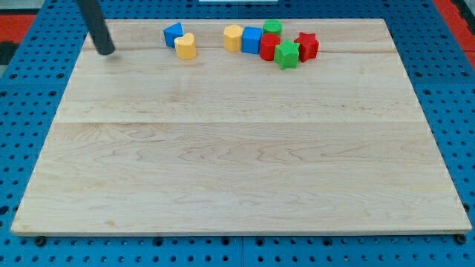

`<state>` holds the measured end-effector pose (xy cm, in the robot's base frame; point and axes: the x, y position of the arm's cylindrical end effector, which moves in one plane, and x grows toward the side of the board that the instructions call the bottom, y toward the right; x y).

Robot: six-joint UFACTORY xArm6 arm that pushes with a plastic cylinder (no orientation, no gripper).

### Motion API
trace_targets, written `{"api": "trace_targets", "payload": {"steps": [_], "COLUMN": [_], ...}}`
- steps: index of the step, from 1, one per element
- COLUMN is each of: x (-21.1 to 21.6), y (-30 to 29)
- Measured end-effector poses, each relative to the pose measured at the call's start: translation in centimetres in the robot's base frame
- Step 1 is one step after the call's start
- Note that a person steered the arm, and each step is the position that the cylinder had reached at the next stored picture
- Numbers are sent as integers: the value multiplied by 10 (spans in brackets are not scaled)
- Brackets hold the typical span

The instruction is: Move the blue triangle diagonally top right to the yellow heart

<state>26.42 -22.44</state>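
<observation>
With no pincer fitted, my tip (107,51) stands left of the blue triangle (173,34), which touches the yellow heart (185,46)'s upper left; approach pending, I judge a rightward push around the heart's top comes next.

The rod (95,26) is cut off by the view's top edge, so only its lower length and the tip (107,52) show. Far to the tip's right, the green block (272,28) is half hidden behind the red block (269,46), its shape unclear. The red one, crowded by a green star (286,54), is perhaps a cylinder.
</observation>
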Motion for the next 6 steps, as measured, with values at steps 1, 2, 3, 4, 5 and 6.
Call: {"api": "trace_targets", "payload": {"steps": [1,2,3,4,5,6], "x": [-14,-5,-5,-17,-40,-28], "y": [72,120,78,40,78,115]}}
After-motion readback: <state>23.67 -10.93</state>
